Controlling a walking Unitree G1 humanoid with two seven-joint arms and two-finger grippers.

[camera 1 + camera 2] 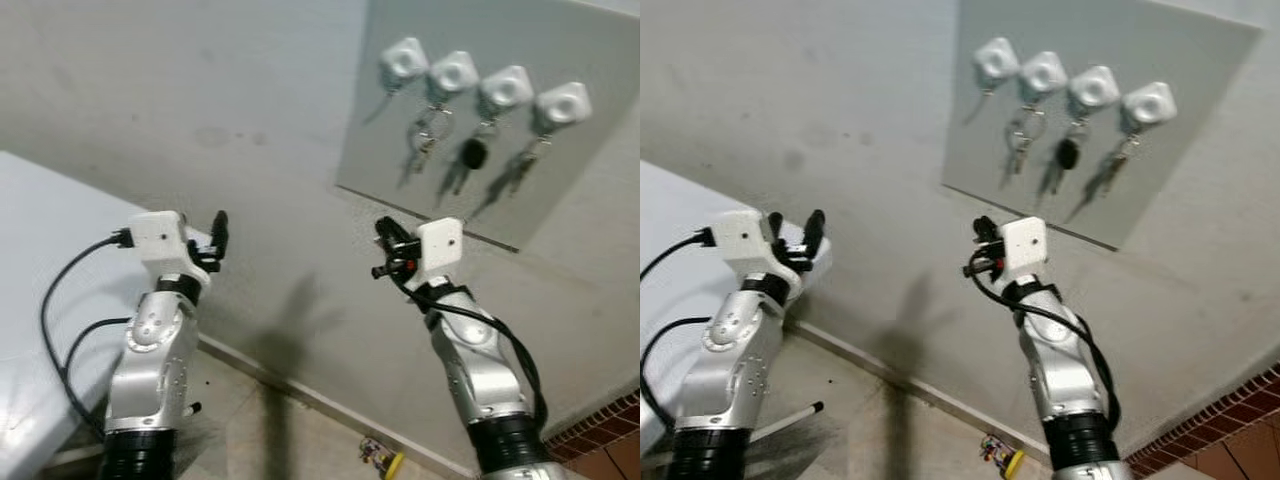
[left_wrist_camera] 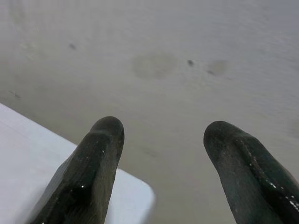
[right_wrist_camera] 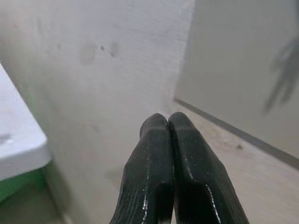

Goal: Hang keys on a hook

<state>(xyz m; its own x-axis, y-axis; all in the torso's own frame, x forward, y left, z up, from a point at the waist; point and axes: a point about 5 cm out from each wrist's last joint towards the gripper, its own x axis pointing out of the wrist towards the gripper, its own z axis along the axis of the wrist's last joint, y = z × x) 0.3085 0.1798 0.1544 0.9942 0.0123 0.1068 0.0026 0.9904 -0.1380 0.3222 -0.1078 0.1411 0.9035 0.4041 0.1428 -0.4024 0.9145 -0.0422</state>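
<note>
Your left end effector (image 1: 215, 240) is spread open and empty over the white counter (image 1: 40, 260). The right end effector (image 3: 169, 122) is pinched closed, holding nothing. Four hooks (image 1: 483, 86) on the board (image 1: 590, 180): first bare, three carrying key bunches (image 1: 468, 158). Keys are light, stiff, jangly, slippery, so I'd grab the ring.

Both arms raised: left pincer (image 2: 161, 140) spread, right pincer (image 3: 168, 122) pressed closed.
</note>
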